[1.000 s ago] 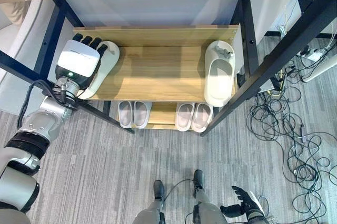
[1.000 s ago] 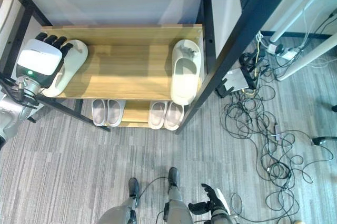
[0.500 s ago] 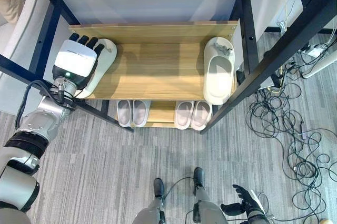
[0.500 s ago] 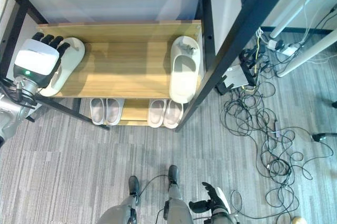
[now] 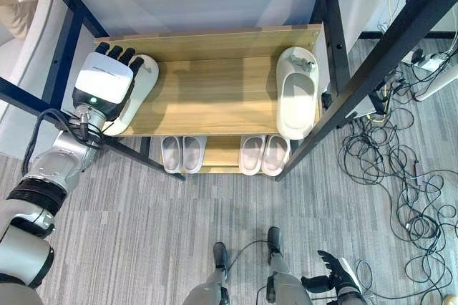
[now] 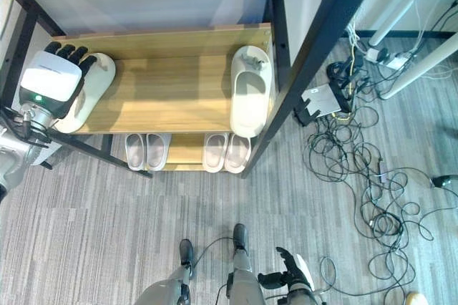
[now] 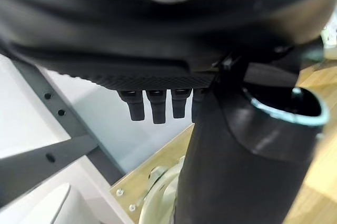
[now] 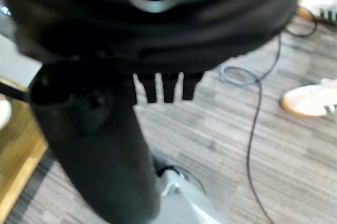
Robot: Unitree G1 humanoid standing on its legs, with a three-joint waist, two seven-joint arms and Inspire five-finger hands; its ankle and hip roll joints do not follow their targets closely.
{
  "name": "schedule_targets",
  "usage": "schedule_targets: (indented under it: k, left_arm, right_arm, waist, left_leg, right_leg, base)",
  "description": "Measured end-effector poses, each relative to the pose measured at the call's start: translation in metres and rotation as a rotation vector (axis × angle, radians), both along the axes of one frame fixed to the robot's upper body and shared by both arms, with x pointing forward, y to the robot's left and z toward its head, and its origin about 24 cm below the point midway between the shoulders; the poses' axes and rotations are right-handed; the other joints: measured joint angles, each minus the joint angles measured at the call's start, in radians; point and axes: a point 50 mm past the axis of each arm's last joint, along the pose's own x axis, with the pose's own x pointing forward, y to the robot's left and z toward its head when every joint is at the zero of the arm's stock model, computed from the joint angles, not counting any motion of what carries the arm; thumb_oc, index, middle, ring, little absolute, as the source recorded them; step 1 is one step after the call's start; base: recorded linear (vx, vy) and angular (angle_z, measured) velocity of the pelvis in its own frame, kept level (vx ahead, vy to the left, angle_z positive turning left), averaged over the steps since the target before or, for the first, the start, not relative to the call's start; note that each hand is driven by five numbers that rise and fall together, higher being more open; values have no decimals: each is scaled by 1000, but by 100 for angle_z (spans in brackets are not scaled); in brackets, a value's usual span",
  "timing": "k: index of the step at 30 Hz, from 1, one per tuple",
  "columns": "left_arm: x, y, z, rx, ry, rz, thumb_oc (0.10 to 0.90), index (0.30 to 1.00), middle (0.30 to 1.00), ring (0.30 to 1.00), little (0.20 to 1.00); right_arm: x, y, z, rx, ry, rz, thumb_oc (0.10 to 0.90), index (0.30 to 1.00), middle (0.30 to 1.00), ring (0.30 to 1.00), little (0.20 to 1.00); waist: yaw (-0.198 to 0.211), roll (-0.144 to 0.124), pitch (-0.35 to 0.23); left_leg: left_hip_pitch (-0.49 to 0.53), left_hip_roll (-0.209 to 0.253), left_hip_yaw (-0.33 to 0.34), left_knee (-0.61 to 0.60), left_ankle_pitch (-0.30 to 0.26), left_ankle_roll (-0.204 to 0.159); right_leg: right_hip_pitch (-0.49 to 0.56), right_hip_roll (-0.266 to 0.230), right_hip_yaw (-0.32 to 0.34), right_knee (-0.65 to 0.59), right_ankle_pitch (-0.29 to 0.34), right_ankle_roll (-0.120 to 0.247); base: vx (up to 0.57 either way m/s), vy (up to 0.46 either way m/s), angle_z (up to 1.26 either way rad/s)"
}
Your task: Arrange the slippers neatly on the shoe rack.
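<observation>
A black-framed shoe rack [image 5: 215,101] with wooden shelves stood on the grey striped carpet [image 5: 143,233], the robot's left hand [image 5: 106,83] reaching onto the near-left end of its middle shelf. That hand lay palm-down over a cream slipper [image 5: 140,79], its fingers [image 5: 114,52] stretched out straight and held clear of the slipper rather than closing round it; from the wrist they showed as a straight row of dark tips above the slipper's pale rim [image 7: 158,195]. The slipper sat tilted, its toe angled away from the hand toward the back of the shelf. A second cream slipper [image 5: 298,94] lay well apart from the hand at the opposite end of the same shelf, pointing straight back. Below and beside the hand, on the bottom shelf, two pairs of smaller pale slippers [image 5: 182,153] and [image 5: 263,155] sat side by side. The right hand [image 5: 330,276] hung low by the floor, fingers loosely spread and empty. A tangle of black cables [image 5: 401,190] sprawled past the rack's far end.
</observation>
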Motion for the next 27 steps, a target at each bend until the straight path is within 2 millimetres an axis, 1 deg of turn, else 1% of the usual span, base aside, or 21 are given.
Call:
schedule_targets:
  k: [5, 10, 13, 24, 27]
  left_arm:
    - [2, -5, -3, 6, 9, -12, 800, 900, 900, 900, 900]
    - [5, -7, -8, 5, 24, -7, 800, 900, 900, 900, 900]
    - [9, -8, -6, -4, 18, 12, 800, 900, 900, 900, 900]
    - [10, -7, -4, -2, 5, 25, 800, 900, 900, 900, 900]
    - [11, -8, -5, 14, 13, 27, 800, 900, 900, 900, 900]
  right_arm:
    - [0, 0, 0, -1, -3, -2, 800, 900, 900, 900, 900]
    - [1, -1, 1, -2, -9, -12, 800, 900, 900, 900, 900]
    - [4, -2, 2, -3, -14, -11, 800, 900, 900, 900, 900]
    - [5, -5, 4, -13, -28, -34, 800, 900, 900, 900, 900]
    - [8, -6, 5, -15, -38, -34, 800, 900, 900, 900, 900]
  waist:
    - [-4, 1, -1]
    - [-5, 8, -6]
    - [-6, 9, -6]
    - [-18, 8, -6]
    - [-25, 8, -6]
  left_leg:
    - [-4, -1, 3, 0, 2, 0]
    - [-21, -2, 4, 0, 4, 2]
    - [-29, -3, 4, 0, 5, 3]
    - [-35, -14, 3, 0, 10, 9]
    - [-38, -14, 1, 0, 11, 9]
  right_leg:
    - [-7, 0, 3, 0, 3, 0]
    - [-25, 0, 4, 0, 6, 1]
    - [-33, -1, 5, 0, 9, 0]
    - [-37, -13, 3, 0, 15, 10]
    - [-40, -14, 2, 0, 16, 10]
  base:
    - [4, 0, -2]
    - [0, 0, 0]
    - [0, 0, 0]
    - [0, 1, 0]
    - [0, 0, 0]
